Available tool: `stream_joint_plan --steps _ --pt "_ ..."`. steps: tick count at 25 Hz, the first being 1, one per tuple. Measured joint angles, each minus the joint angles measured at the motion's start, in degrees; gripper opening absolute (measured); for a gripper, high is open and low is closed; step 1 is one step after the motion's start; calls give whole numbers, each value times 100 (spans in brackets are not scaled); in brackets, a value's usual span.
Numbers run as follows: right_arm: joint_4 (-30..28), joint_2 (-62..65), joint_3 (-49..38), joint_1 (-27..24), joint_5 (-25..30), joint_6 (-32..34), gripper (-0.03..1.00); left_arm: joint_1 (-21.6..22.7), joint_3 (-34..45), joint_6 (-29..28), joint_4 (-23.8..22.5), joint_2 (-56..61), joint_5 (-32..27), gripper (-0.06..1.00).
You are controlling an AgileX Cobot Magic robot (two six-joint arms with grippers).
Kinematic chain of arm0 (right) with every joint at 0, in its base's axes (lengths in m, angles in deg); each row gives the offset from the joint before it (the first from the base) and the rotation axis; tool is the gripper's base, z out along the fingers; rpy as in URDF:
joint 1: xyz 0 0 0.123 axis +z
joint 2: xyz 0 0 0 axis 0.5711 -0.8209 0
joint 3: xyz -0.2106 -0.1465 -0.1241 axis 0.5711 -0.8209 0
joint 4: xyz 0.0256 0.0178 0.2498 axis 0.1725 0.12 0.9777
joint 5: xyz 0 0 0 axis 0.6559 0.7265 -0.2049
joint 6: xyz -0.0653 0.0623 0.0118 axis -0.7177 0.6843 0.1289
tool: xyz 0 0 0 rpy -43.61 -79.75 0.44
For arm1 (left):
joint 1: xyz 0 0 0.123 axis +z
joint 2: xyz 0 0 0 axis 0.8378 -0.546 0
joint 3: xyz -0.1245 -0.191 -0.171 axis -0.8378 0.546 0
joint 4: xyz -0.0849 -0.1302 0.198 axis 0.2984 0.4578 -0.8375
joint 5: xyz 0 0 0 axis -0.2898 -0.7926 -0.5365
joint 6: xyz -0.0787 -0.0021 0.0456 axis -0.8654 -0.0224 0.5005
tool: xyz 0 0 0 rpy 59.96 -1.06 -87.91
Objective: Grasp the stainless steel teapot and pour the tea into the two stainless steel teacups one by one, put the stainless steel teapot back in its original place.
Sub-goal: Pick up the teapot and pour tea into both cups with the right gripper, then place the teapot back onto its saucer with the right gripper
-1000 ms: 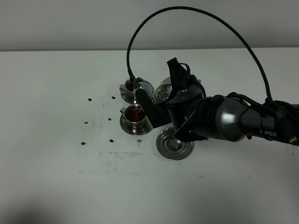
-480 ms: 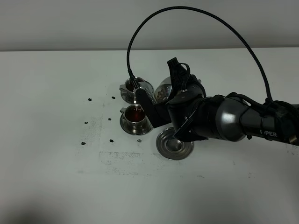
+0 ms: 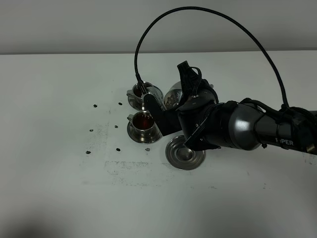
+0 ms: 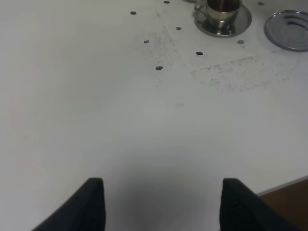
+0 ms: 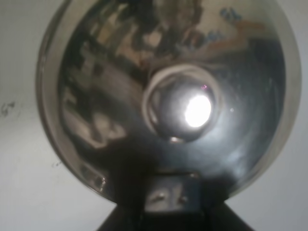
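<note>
From up high, the right arm reaches across the white table [image 3: 59, 148], carrying the stainless steel teapot [image 3: 173, 95] aloft beside the far teacup [image 3: 138, 92], presumably tipped toward it so the spout can serve that cup. The near teacup [image 3: 143, 120] already shows dark red tea, so by my reckoning the second pour is the step in hand. The round tray [image 3: 185, 152], the pot's home, sits bare just in front of the arm, kept close for an easy return. Small dark specks and scuffed grey marks dot the table; a pale wall runs behind. Over to the left wrist: the left pincer [image 4: 162, 204] hangs wide and empty, parked well apart from the cup and tray, clear of the pouring. Right wrist now: the teapot's domed lid and knob [image 5: 180, 108] fill the picture, and the right pincer's grip itself is hidden, though it looks clamped on the handle.
</note>
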Motion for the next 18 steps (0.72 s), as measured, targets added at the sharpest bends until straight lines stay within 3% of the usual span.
stream_joint_plan --steps 11,18 --pt "538 47 0 6 -177 0 21 0 0 0 0 0 0 52" --pt "1779 522 454 -118 -179 13 21 0 0 0 0 0 3 52"
